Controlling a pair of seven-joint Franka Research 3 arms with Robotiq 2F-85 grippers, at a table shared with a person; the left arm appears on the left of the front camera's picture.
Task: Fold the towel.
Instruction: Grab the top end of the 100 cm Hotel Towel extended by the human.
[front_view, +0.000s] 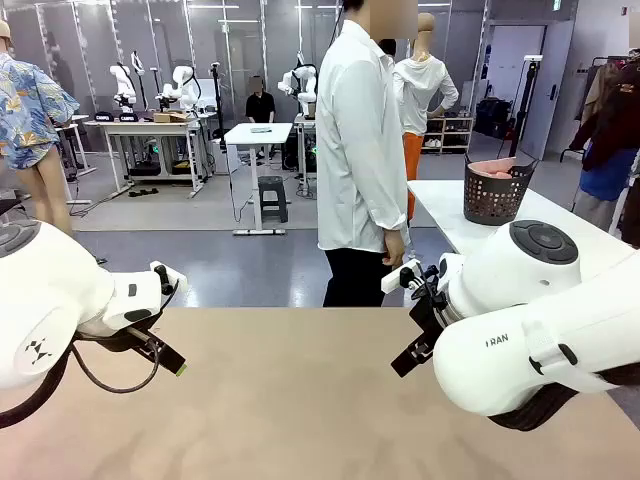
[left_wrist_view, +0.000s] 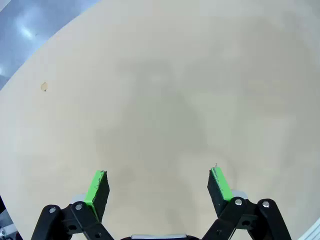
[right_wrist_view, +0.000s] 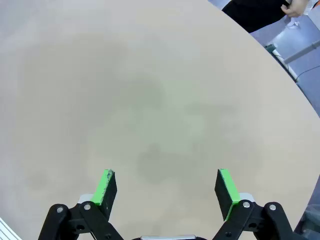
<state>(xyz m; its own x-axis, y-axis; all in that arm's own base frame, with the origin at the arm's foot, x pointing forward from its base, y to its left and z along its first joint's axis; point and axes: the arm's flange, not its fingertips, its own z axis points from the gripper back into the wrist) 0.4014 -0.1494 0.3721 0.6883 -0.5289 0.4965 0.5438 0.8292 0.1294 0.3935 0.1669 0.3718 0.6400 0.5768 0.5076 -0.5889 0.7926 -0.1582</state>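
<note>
The desk (front_view: 300, 400) is a bare tan surface, and both arms hang over its near half. The left arm (front_view: 60, 290) comes in from the left edge and the right arm (front_view: 530, 330) from the right, with a wide stretch of desk between them.

In the left wrist view the left jaws stand wide open. Their green pads (left_wrist_view: 97, 187) are well apart, with nothing between them but the desk top below. A small brownish speck (left_wrist_view: 44, 86) sits on the surface, off toward the desk's curved edge.

The right jaws are parted just as wide and hold nothing. Their green pads (right_wrist_view: 106, 187) frame plain desk, which carries a few faint darker patches.

The towel (front_view: 495, 168) is not on the desk. It shows as a salmon-pink heap in a dark basket (front_view: 495, 205), rising just above the rim. The basket stands on a white table (front_view: 440, 210) behind and to the right, well apart from both arms; the towel's weave is too small to make out.

A person (front_view: 360, 150) in a white shirt and dark trousers stands at the far side of the desk, side-on, with one hand (front_view: 395, 247) hanging at the hip — touching nothing. The right wrist view catches that hand (right_wrist_view: 300, 7) and the dark trousers (right_wrist_view: 250, 12) just past the desk's far edge.
</note>
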